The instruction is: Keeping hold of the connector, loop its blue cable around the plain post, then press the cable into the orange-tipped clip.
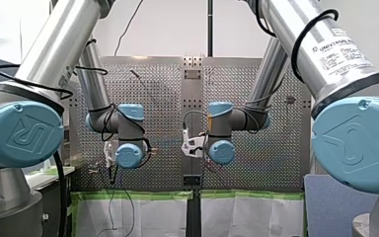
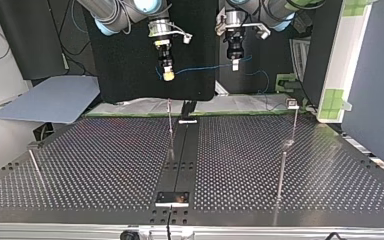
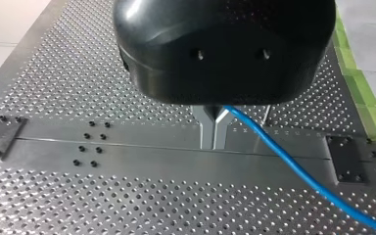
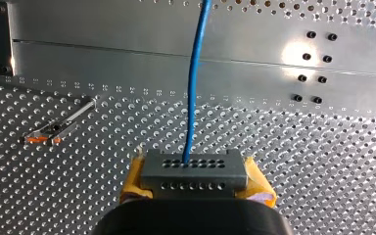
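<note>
My right gripper (image 4: 195,183) has its yellow pads clamped on the grey connector (image 4: 193,169). The blue cable (image 4: 192,88) runs straight out ahead of it over the perforated table (image 4: 323,161). The orange-tipped clip (image 4: 54,129) lies off beside the gripper, well apart from the cable, and my left gripper (image 3: 214,128) has its metal fingers pinched together on the cable further along, so it's slung between the two above the table.

The perforated silver metal desk (image 3: 127,205) gleams, brushed and reflective. The blue cable (image 4: 193,88) looks smooth, faintly glossy plastic; the grey rectangular connector (image 4: 194,171) is matt; the small orange-tipped clip (image 4: 58,128), bare metal.
</note>
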Action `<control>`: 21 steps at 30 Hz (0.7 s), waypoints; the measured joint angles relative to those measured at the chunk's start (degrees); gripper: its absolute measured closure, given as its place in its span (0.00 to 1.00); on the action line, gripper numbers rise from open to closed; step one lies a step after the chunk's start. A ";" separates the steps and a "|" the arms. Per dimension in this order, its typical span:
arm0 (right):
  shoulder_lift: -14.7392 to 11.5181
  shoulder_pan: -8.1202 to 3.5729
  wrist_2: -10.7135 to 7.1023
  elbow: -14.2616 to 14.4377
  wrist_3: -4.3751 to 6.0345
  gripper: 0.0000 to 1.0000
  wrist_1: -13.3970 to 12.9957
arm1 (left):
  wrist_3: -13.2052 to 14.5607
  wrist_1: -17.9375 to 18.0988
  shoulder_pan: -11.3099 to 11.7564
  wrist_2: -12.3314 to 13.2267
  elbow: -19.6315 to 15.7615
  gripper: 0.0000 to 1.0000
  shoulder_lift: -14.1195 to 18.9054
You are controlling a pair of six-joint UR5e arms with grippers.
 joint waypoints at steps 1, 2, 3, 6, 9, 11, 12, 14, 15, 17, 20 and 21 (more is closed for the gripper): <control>0.02 0.02 0.02 -0.03 -0.02 1.00 0.01 | 0.03 0.01 0.09 0.22 -0.08 0.98 -0.24; 0.09 0.10 0.09 -0.12 -0.08 1.00 0.09 | 0.06 0.02 0.18 0.54 -0.17 0.98 -0.69; 0.32 0.30 0.24 -0.37 -0.17 1.00 0.31 | 0.08 0.03 0.24 0.73 -0.21 0.98 -1.11; 1.38 0.69 0.50 -0.99 -0.32 1.00 1.38 | 0.10 0.04 0.33 1.07 -0.29 0.98 -2.56; 2.99 0.83 0.58 -1.22 -0.36 1.00 2.99 | 0.11 0.04 0.34 1.17 -0.30 0.98 -3.36; 4.02 0.86 0.60 -1.27 -0.37 1.00 4.01 | 0.12 0.04 0.34 1.19 -0.30 0.98 -3.57; 4.70 0.86 0.61 -1.29 -0.38 1.00 4.63 | 0.12 0.05 0.35 1.20 -0.31 0.98 -3.61; 5.63 0.87 0.61 -1.29 -0.38 1.00 5.24 | 0.12 0.05 0.35 1.20 -0.32 0.98 -3.67; 6.21 0.87 0.61 -1.29 -0.38 1.00 5.46 | 0.12 0.05 0.36 1.20 -0.32 0.98 -3.67; 6.87 0.87 0.61 -1.30 -0.38 1.00 5.64 | 0.12 0.04 0.36 1.21 -0.32 0.98 -3.67; 7.37 0.88 0.61 -1.31 -0.38 1.00 5.76 | 0.12 0.05 0.36 1.21 -0.32 0.98 -3.68; 7.45 0.88 0.61 -1.31 -0.38 1.00 5.77 | 0.12 0.05 0.36 1.21 -0.32 0.98 -3.68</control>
